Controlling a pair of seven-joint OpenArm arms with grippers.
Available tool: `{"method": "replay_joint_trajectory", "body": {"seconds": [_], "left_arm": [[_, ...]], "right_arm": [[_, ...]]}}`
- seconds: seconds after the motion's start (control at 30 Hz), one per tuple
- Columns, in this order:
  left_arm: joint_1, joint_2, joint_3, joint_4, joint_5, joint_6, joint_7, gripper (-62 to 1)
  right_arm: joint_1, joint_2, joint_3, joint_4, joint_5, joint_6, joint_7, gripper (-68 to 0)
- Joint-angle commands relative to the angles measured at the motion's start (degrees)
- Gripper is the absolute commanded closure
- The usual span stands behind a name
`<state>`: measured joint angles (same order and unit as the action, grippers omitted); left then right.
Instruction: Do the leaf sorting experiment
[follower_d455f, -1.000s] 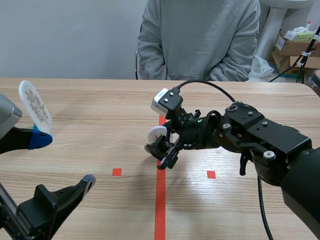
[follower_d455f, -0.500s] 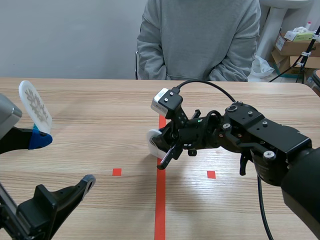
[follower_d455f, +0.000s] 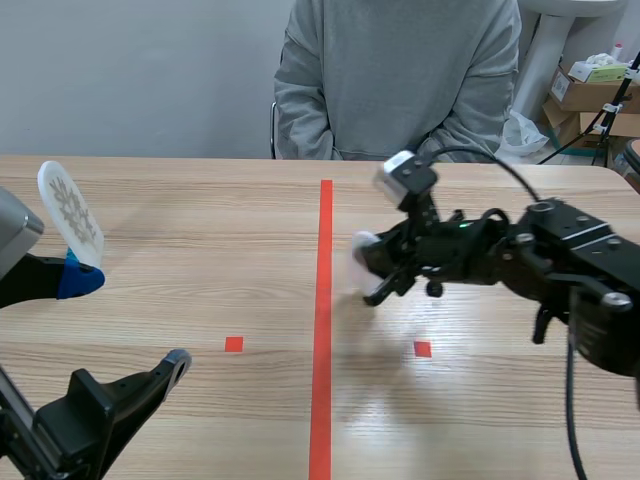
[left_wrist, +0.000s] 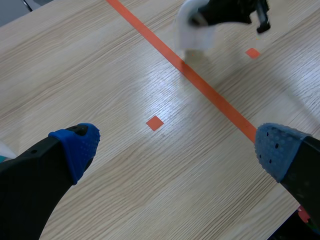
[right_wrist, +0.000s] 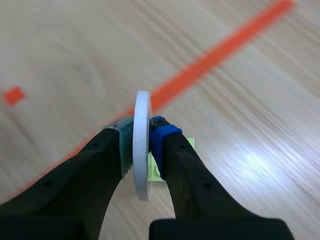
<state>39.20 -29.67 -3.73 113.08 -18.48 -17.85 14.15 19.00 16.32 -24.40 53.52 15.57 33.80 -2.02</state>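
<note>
A tape line (follower_d455f: 323, 330) runs down the middle of the desk (follower_d455f: 200, 230). Just right of it, the right hand (right_wrist: 142, 134) holds a disc (right_wrist: 142, 107) on edge, above the desk. Well left of the line, a second disc (follower_d455f: 70, 212) stands beside the left hand (left_wrist: 177, 145). A person (follower_d455f: 395, 80) sits beyond the line's far end.

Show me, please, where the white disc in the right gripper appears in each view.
Scene view: the white disc is right of the middle, in the right gripper, just right of the orange-red tape line.
Left wrist view: far ahead of the open left gripper, blurred, close beside that line.
Right wrist view: edge-on, pressed between the gripper's own pads.
Shared landmark: the long tape line.
</note>
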Motion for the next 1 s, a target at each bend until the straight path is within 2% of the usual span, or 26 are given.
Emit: {"method": "replay_joint_trajectory", "body": {"seconds": [0.0, 0.2, 0.3, 0.37, 0.47, 0.57, 0.73, 0.97], "left_arm": [[-0.2, 0.5, 0.3, 0.2, -0.4, 0.2, -0.6, -62.3], [-0.2, 0.5, 0.3, 0.2, -0.4, 0.2, -0.6, -62.3], [-0.2, 0.5, 0.3, 0.2, -0.4, 0.2, -0.6, -62.3], [-0.2, 0.5, 0.3, 0.2, -0.4, 0.2, -0.6, -62.3], [-0.2, 0.4, 0.3, 0.2, -0.4, 0.2, -0.6, -62.3], [-0.2, 0.4, 0.3, 0.2, -0.4, 0.2, -0.6, -62.3], [-0.2, 0.4, 0.3, 0.2, -0.4, 0.2, -0.6, -62.3], [-0.2, 0.4, 0.3, 0.2, -0.4, 0.2, -0.6, -62.3]], "right_arm": [[0.3, 2.6, 3.7, 0.6, 1.5, -1.3, 0.3, -2.0], [-1.1, 6.4, 15.3, 0.5, 2.7, -9.7, 0.0, -1.9], [-0.7, 7.7, 17.1, 0.3, 2.6, -14.2, 1.1, -1.9], [0.1, 8.0, 17.1, -0.4, 1.7, -16.1, 1.7, -1.9], [2.9, 7.6, 17.1, -4.1, 0.0, -17.4, 2.2, -1.9], [6.6, 6.9, 17.1, -9.9, -0.2, -19.9, 2.6, -1.9], [10.7, 6.5, 17.1, -19.1, -0.2, -22.7, 5.9, -1.9], [10.4, 5.6, 17.1, -22.6, -1.5, -23.8, 6.7, -2.0]]}}
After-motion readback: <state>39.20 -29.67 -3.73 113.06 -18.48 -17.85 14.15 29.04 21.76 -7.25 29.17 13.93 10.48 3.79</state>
